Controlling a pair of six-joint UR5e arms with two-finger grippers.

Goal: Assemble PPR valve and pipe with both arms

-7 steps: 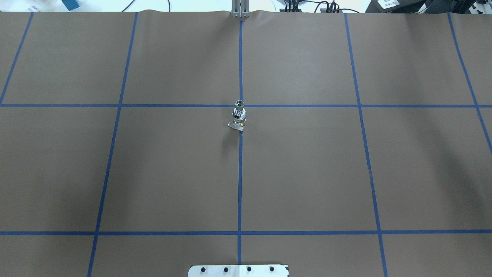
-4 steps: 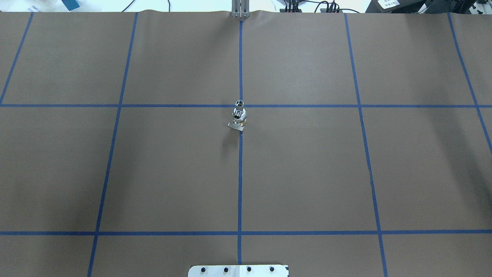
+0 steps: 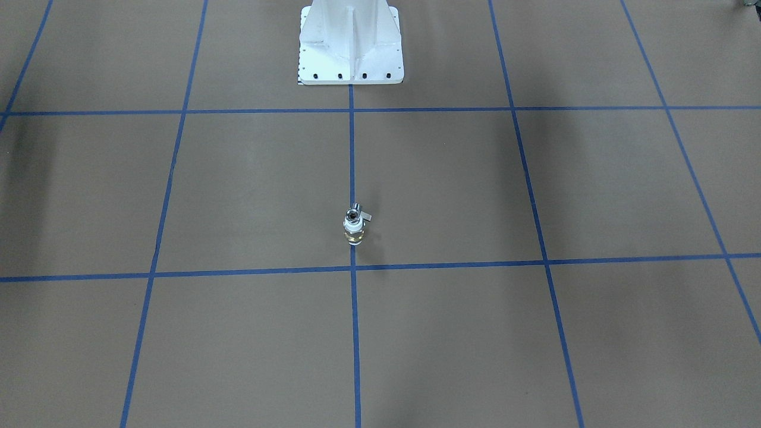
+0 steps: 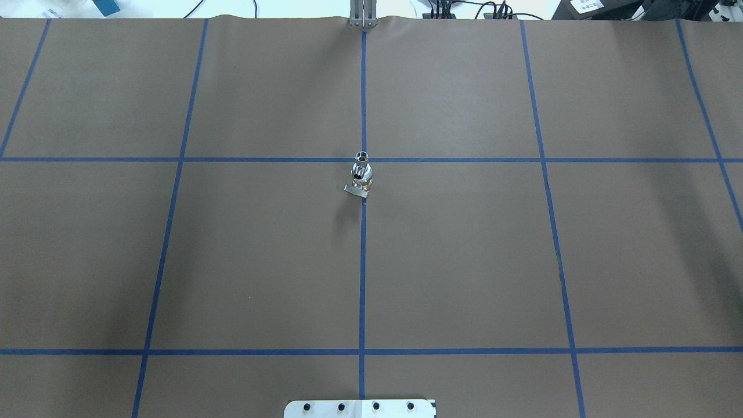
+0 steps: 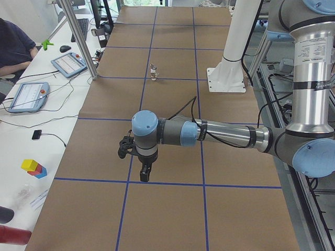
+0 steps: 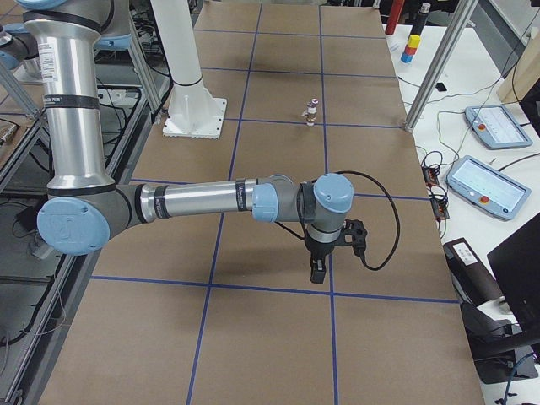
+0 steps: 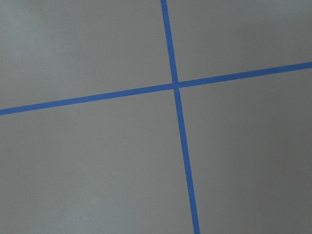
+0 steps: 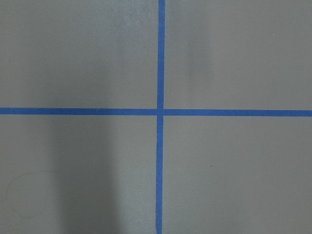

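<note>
Overhead exterior shows me the small PPR valve with white plastic rings, a brass middle and a grey side lever [image 4: 363,186] standing upright on the centre blue tape line [image 4: 362,261]. It stands just on the robot's side of where that line crosses the far cross line. The shiny silver-chrome pipe fitting with a short side stub [image 4: 360,170] sits on top of the valve, touching it, so the two read as one stack. From the front-facing camera I see the valve [image 3: 353,235] with its brass at the bottom, the pipe [image 3: 354,210] above it, and the lever jutting toward the robot's left.

The brown paper-covered table [image 4: 261,261] and the white bolted pedestal [image 3: 351,41] fill the rest of those views.

My left arm [image 5: 220,135] stretches out high over the table, its black left gripper [image 5: 144,175] pointing down, well apart from the stack. The right arm [image 6: 202,200] does the same at the other end with the right gripper [image 6: 316,272]. I cannot tell whether either pincer is spread or pressed together. Both wrist cameras give me only crossing tape lines.
</note>
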